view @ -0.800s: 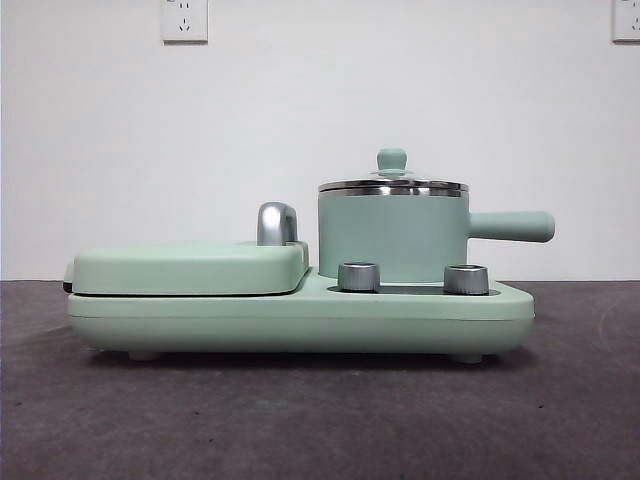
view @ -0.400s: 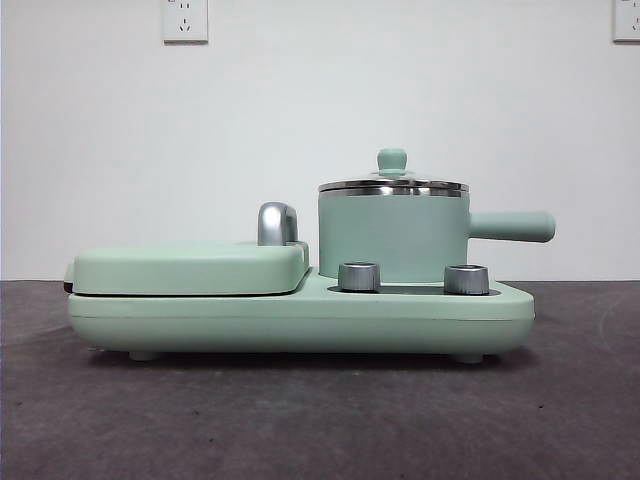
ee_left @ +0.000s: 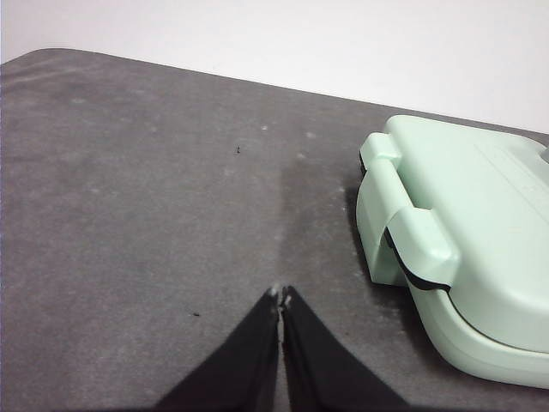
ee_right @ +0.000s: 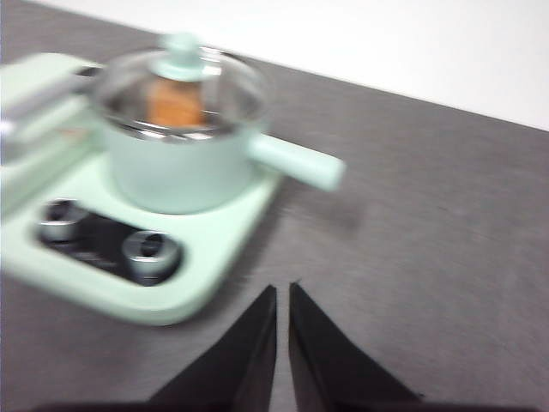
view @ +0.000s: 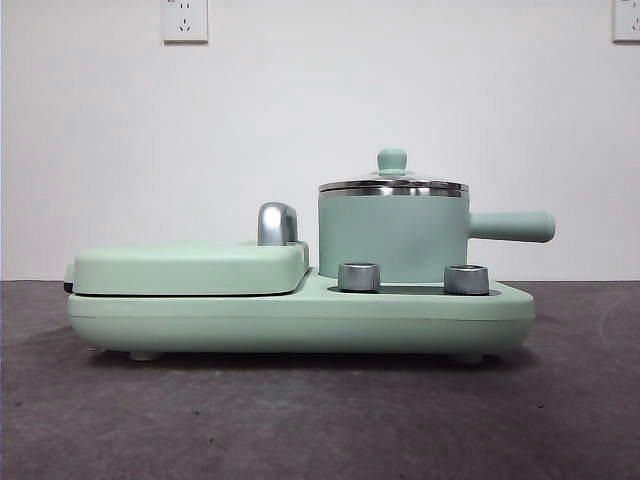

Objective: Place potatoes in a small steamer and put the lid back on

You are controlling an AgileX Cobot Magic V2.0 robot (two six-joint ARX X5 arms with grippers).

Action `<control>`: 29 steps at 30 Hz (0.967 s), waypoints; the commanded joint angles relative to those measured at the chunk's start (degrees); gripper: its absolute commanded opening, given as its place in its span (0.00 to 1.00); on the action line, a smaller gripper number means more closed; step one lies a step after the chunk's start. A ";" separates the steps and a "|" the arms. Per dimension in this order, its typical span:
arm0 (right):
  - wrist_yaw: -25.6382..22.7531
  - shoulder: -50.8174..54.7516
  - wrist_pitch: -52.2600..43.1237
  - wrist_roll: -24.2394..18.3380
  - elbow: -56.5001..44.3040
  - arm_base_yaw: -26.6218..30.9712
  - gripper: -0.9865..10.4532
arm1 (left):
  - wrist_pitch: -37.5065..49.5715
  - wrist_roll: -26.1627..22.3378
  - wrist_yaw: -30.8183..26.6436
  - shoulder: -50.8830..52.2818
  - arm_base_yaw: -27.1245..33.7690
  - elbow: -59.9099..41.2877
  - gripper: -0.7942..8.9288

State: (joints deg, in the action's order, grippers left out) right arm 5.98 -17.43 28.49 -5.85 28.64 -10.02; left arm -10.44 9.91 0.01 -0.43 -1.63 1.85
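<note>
Open table on both sides of the cooker

Bare table (ee_left: 146, 197) lies beside the cooker (view: 300, 315); above it, the lidded pot (view: 392, 235), its side handle (view: 512, 226) and the chrome handle (view: 277, 223) stand up.

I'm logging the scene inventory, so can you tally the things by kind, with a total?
Potato, seen through the lid: 1
Small steamer: 1
Glass lid: 1
Control knobs: 2
Hinged griddle cover: 1
Cooker base: 1
Grippers, left gripper and right gripper: 2
Total: 9
</note>
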 commanded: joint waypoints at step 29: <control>-0.04 17.22 -20.35 2.38 -27.93 6.14 0.10 | -0.28 0.20 -0.04 0.13 0.11 -0.94 0.09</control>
State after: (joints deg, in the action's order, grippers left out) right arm 5.98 -0.25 8.64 -4.19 0.93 -3.95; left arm -10.44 9.93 -0.03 -0.40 -1.63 1.85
